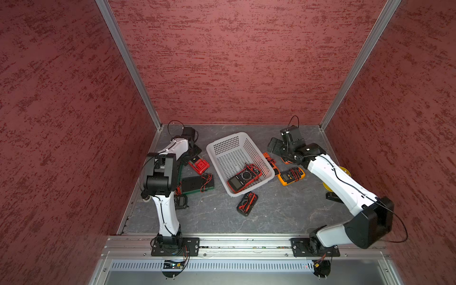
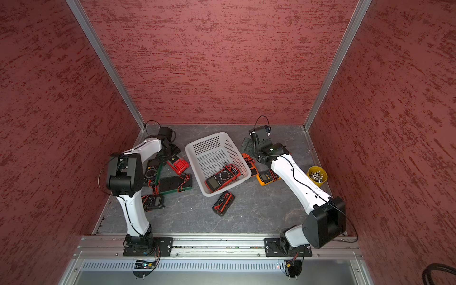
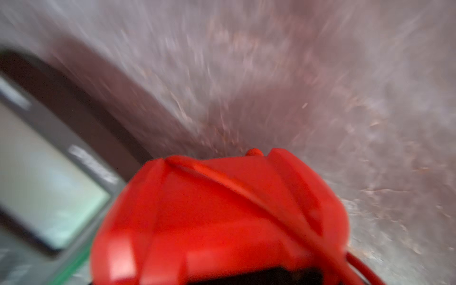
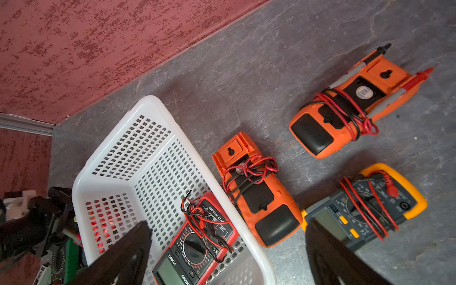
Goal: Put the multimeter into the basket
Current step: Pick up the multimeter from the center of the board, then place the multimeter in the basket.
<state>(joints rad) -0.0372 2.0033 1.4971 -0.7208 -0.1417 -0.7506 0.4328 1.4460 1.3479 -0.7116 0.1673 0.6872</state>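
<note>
The white perforated basket stands mid-table, tilted to the table's edges. Inside it, at its near end, lies a red multimeter, display up, leads wound round it. Left of the basket my left gripper reaches down onto a small red multimeter. That red body fills the lower middle of the blurred left wrist view and hides the fingers. My right gripper hangs open and holds nothing, above the basket's right rim.
Right of the basket lie two orange meters and a yellow one. A black meter lies before the basket. Green-edged and black meters crowd the left arm. A yellow cup stands far right.
</note>
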